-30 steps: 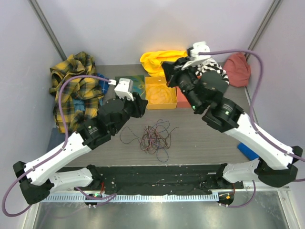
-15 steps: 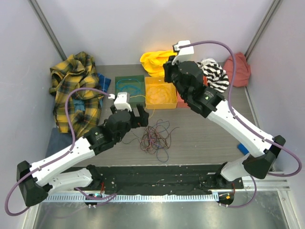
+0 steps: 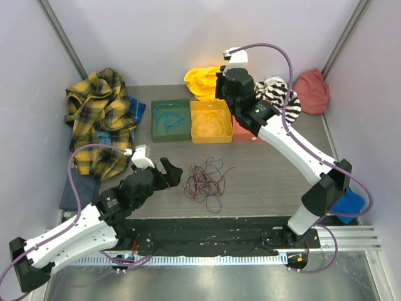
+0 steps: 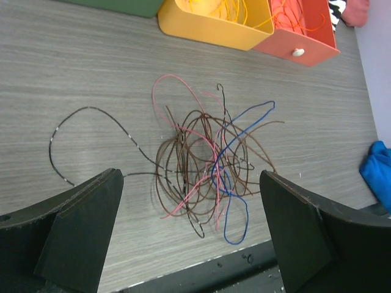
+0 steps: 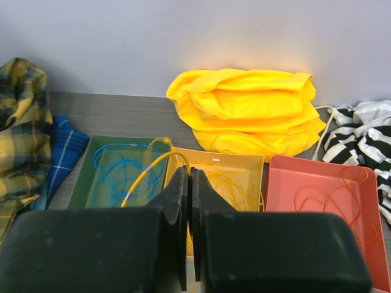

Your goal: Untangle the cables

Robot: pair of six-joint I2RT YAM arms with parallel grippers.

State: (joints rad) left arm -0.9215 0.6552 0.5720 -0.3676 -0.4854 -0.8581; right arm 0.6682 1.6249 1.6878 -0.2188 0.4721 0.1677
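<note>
A bundle of thin cables (image 3: 203, 182), with brown, pink, blue and dark loops knotted together, is lying loose near the middle of the grey wood-grain tabletop (image 3: 269, 175), a little closer to its near edge. One dark strand is trailing out of the bundle toward the left edge. The left gripper (image 3: 170, 170) is hovering just left of the bundle with its two fingers spread wide apart and nothing between them. In its wrist view the tangle is showing on the tabletop between the two open fingers, untouched. The right gripper (image 5: 188, 183) is reaching toward the far edge, above a row of three trays, with its fingers pressed tightly together. A thin yellow wire (image 5: 146, 168) is arcing just beside those fingertips, and I cannot tell whether they are pinching it. The trays are sitting side by side. The green tray (image 3: 170, 137) is on the left with a teal cable loop (image 3: 164, 116) inside, the yellow tray (image 3: 212, 139) is in the middle, and the red-orange tray (image 5: 360, 244) is on the right. A yellow plaid shirt (image 3: 103, 119) is lying heaped in the far left corner. A folded yellow cloth (image 3: 203, 78) is sitting behind the trays at the far edge. A black-and-white striped cloth (image 3: 279, 94) and a red cloth (image 3: 311, 91) are lying toward the far right corner. A blue cloth (image 3: 348, 204) is lying at the right edge, close to the near corner.
</note>
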